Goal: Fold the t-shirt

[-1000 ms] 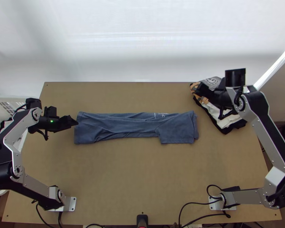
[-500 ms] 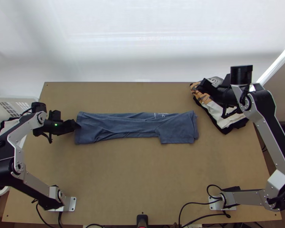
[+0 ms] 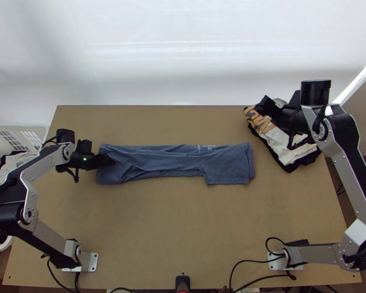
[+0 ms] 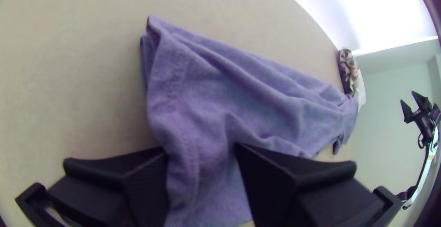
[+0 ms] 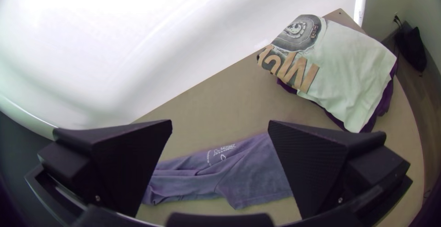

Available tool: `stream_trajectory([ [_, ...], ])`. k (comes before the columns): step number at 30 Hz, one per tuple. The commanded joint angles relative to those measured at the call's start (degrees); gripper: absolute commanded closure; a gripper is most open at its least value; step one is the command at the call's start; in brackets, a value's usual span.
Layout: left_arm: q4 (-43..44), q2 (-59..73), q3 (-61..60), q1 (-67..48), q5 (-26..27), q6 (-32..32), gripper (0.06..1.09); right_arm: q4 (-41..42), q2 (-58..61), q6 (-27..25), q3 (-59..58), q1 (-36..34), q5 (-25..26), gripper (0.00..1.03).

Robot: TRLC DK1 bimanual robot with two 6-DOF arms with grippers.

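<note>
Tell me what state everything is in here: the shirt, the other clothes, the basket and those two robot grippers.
Blue t-shirt: folded into a long, creased strip.
Left gripper: open, at one end of the strip.
Right gripper: open.
Other clothes: piled up, a white printed piece on top.
White basket: has cloth in it.

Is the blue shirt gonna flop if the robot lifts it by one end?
Probably: the shirt is soft cloth with loose wrinkles, so it should droop. Its layers just lie on each other, so the folds might slip open too.
</note>
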Motion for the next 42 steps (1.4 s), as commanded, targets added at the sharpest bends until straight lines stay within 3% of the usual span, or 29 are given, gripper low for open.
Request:
stream_trajectory([
  [1, -0.41, 1.92, -1.10, 0.87, -0.68, -2.13, 1.05, -0.58, -1.55, 1.10, 1.93, -0.37, -0.36, 0.04],
  [16, -25.02, -2.65, 22.72, 22.41, -1.91, 8.32, 1.05, -0.22, -0.84, 1.01, 1.49, -1.51, -1.33, 0.04],
  [24, -28.71, -11.52, 27.55, 4.57, -1.91, -3.89, 1.05, -0.05, -0.67, 1.10, 1.05, -1.51, -1.33, 0.04],
  [31, -27.13, -7.74, 32.21, -14.24, -3.84, -14.88, 1.05, -0.14, -1.37, 1.10, 1.23, -3.18, -1.41, 0.04],
  [42, -21.50, 0.17, 35.64, -25.84, -6.74, -21.21, 1.05, -0.31, -3.39, 1.80, -0.35, -4.76, -1.68, 0.04],
])
